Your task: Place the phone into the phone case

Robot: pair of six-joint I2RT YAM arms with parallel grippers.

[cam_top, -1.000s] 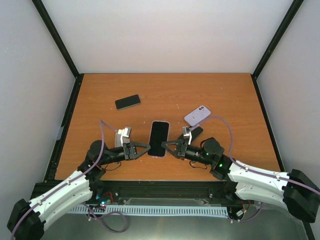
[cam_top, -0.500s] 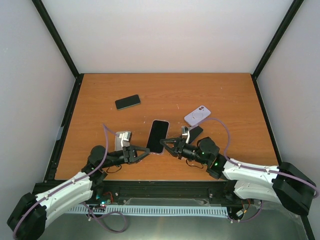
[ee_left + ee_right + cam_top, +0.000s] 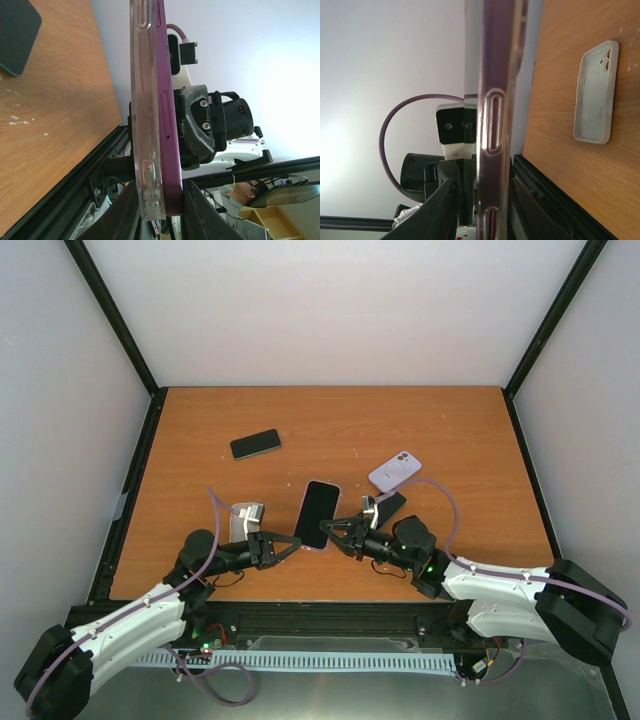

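A purple phone (image 3: 317, 514), screen up, is held above the table between both grippers. In the left wrist view it shows edge-on (image 3: 169, 125) with a clear case (image 3: 145, 125) pressed against its back. My left gripper (image 3: 290, 545) is shut on the phone's near left corner, its fingers (image 3: 159, 200) touching both faces. My right gripper (image 3: 335, 530) is loosely open around the near right edge. In the right wrist view (image 3: 485, 190) its jaws straddle the cased phone (image 3: 495, 100); one finger touches, and the other side is partly hidden.
A black phone (image 3: 255, 444) lies at the back left. A lavender phone (image 3: 394, 472) and a dark case (image 3: 388, 506) lie to the right. A pale grey case (image 3: 245, 518) lies by the left gripper and shows in the right wrist view (image 3: 596, 92).
Both grippers have come down a little. The phone has tilted a little to the right and stays held between them.
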